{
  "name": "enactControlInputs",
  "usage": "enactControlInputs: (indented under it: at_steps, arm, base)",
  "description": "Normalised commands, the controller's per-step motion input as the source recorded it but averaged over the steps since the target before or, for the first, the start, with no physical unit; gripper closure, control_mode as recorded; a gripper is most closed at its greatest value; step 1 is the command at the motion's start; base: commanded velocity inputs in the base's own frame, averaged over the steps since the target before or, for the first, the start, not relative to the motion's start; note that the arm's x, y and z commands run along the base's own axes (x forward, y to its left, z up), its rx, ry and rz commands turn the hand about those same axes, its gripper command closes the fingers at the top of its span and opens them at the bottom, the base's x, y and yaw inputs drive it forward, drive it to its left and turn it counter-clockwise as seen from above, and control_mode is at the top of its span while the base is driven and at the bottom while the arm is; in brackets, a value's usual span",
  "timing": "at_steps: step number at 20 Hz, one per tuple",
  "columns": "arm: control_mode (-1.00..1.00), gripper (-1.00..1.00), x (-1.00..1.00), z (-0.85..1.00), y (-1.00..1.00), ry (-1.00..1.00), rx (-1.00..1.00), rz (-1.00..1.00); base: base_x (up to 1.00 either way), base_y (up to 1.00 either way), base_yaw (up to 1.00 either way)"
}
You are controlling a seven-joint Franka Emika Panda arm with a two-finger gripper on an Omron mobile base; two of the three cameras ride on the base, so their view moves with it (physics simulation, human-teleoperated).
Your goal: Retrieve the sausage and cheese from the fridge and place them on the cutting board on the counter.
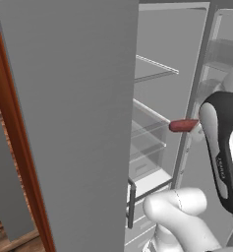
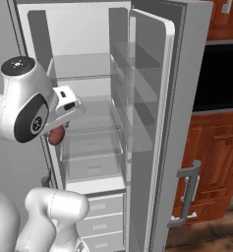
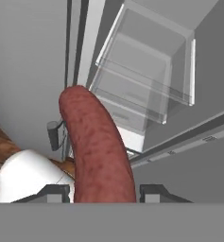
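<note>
Sausage (image 3: 97, 146): curved, mottled reddish-brown, round-ended, clamped between the two dark tips of the hand (image 3: 104, 193), whose jaws stand narrowly apart on it, in front of the open fridge (image 2: 152, 74). Fridge interior: white-grey walls, clear glass shelves (image 2: 88, 147), pale drawers (image 2: 101, 221) below. Reddish-brown wooden cabinets (image 2: 216, 147) stand beside it.

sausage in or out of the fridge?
Out. The sausage sits between the gripper fingertips, in front of the open fridge shelves.

White rounded arm (image 1: 179, 209), glossy black joint panels, dark pincer (image 3: 104, 193) fingertips.
</note>
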Motion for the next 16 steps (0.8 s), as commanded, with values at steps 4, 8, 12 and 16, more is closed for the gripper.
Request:
enactControlInputs:
  at_steps: [4,8,12,16]
  arm:
    - [-1.00,1.00,-0.53,0.00,0.00,0.00,0.00,0.00]
    - [-1.00,1.00,-0.31,0.01,0.00,0.00,0.00,0.00]
    - [-1.00,1.00,-0.31,0.00,0.00,0.00,0.00,0.00]
    - [1.00,1.00,-0.22,0.00,0.04,0.01,0.00,0.00]
  base:
    - [0.00,0.00,0.00]
    - [0.00,0.00,0.00]
    - [0.00,0.00,0.00]
    - [-0.07,0.03,0.00]
